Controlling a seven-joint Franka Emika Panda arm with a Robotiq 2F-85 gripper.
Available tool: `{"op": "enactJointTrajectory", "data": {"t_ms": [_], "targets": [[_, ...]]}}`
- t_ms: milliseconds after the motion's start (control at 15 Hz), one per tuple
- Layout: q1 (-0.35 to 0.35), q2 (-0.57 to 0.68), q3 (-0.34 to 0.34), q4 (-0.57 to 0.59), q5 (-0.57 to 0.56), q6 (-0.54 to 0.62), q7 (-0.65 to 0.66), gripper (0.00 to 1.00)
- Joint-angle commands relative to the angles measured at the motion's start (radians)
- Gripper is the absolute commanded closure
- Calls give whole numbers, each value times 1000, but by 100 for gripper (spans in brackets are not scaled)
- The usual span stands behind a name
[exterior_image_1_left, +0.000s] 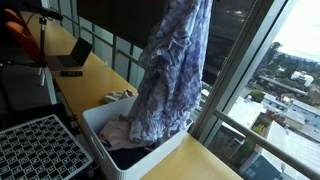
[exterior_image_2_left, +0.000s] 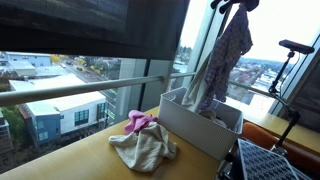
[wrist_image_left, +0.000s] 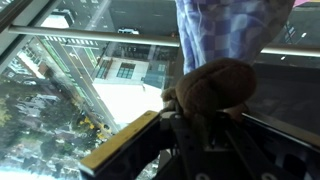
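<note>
A blue-and-white patterned cloth (exterior_image_1_left: 170, 70) hangs from above, and its lower end reaches into a white bin (exterior_image_1_left: 100, 125). In an exterior view my gripper (exterior_image_2_left: 232, 6) is at the top of the frame, shut on the top of the cloth (exterior_image_2_left: 225, 60), above the bin (exterior_image_2_left: 200, 125). In the wrist view the cloth (wrist_image_left: 230, 30) hangs past the dark jaws (wrist_image_left: 200, 112). A brownish bunched lump (wrist_image_left: 215, 85) sits at the jaws. More clothes lie inside the bin.
A pink cloth (exterior_image_2_left: 140, 122) and a beige cloth (exterior_image_2_left: 145, 150) lie on the wooden table beside the bin. A black-and-white patterned board (exterior_image_1_left: 40, 150) is next to the bin. A laptop (exterior_image_1_left: 75, 60) sits farther along the table. Large windows stand close behind.
</note>
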Motion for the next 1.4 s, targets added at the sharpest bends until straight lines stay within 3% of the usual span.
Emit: {"op": "enactJointTrajectory", "data": {"t_ms": [0, 400, 1000, 1067, 1133, 1333], "targets": [[8, -19, 9, -4, 8, -9, -12, 96], [32, -12, 48, -104, 6, 16, 2, 96], [44, 3, 54, -211, 16, 21, -1, 96], [48, 4, 61, -229, 13, 19, 1, 57], [52, 5, 70, -249, 2, 17, 1, 56], [53, 21, 91, -281, -25, 10, 4, 37]]}}
